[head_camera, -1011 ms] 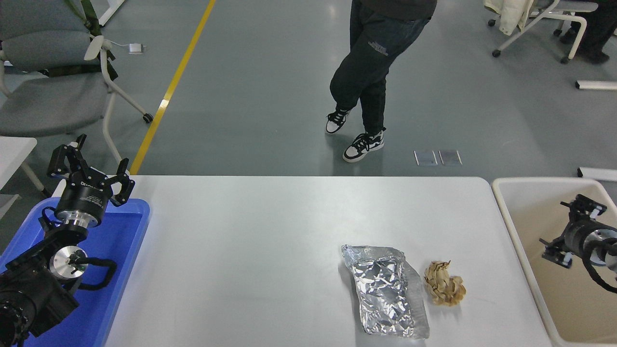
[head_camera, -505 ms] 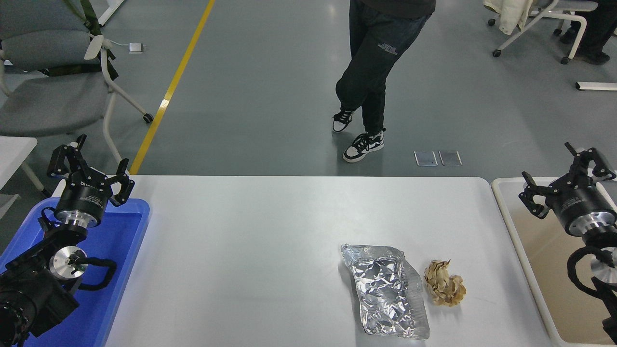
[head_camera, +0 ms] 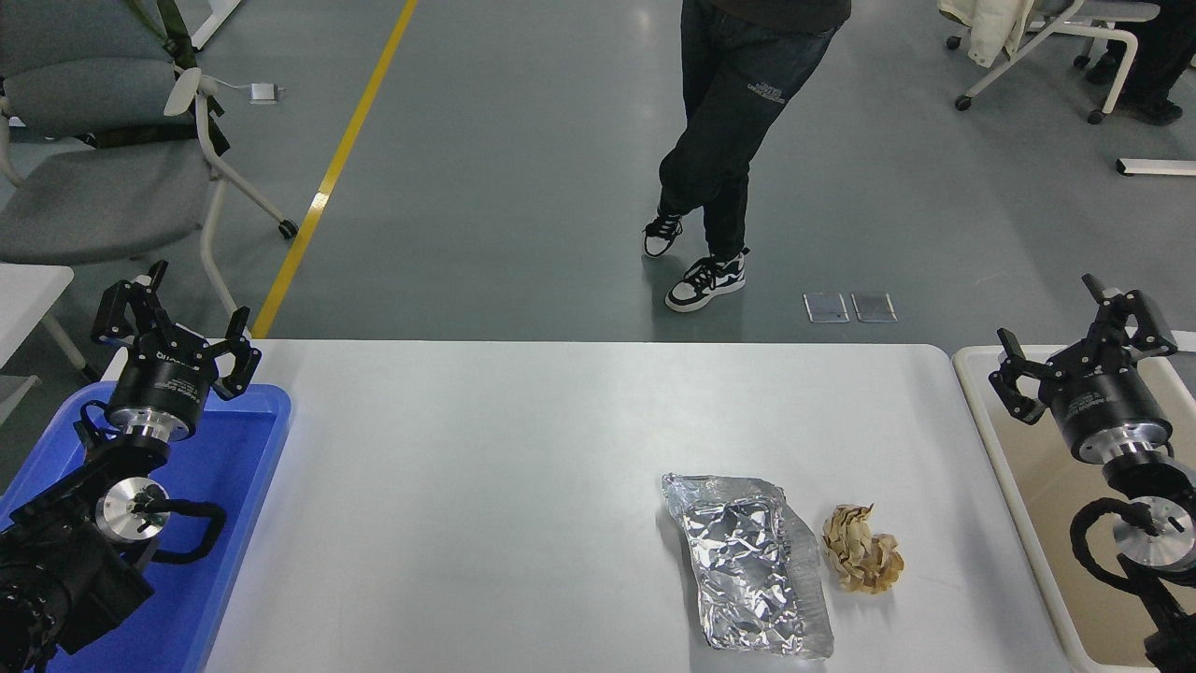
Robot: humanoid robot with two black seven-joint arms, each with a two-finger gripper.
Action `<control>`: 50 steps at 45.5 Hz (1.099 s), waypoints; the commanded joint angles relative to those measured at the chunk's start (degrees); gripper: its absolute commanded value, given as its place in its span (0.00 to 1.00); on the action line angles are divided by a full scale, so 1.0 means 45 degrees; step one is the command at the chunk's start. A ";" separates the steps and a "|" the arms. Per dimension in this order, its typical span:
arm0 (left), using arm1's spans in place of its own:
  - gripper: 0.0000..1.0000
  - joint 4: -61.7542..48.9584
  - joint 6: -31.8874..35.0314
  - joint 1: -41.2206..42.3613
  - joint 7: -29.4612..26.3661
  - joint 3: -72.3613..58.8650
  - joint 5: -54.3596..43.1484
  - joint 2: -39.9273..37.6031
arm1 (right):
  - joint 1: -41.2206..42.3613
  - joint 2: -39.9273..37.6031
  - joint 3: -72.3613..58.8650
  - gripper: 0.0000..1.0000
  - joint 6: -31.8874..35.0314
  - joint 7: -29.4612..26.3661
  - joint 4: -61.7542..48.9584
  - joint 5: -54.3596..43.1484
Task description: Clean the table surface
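Head view shows the big smooth white table surface (head_camera: 486, 486) filling the middle, with a blue plastic tray (head_camera: 238, 523) at its left end and a beige plastic bin (head_camera: 1009, 467) at its right end. The bins sit close to the ends, so I think trash can be dropped in with a short reach.

Two bits of trash lie on the right part of the table. The crumpled shiny silver foil wrapper (head_camera: 752, 570) lies flat, and the small crumpled brown paper ball (head_camera: 861, 550) sits just beside it, nearer the beige bin.

The left gripper (head_camera: 177, 327) is parked over the tray, fingers spread wide, holding nothing. The right gripper (head_camera: 1084, 336) hangs over the bin, fingers wide too and empty, likely ready to grab trash.
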 commanded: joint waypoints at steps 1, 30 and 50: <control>1.00 0.0001 -0.0001 0.0000 0.0000 0.0000 0.0000 0.0000 | 0.0501 0.0178 -0.0355 1.00 -0.0101 0.0072 -0.0480 0.0074; 1.00 0.0001 -0.0020 -0.0020 0.0000 0.0000 0.0000 0.0000 | 0.3273 -0.1559 -0.5158 1.00 -0.1664 -0.4243 0.3913 -0.3383; 1.00 -0.0018 -0.0040 -0.0020 0.0000 0.0000 0.0000 0.0000 | 0.8936 -0.1912 -1.2089 1.00 -0.1489 -0.7292 0.5497 -0.5136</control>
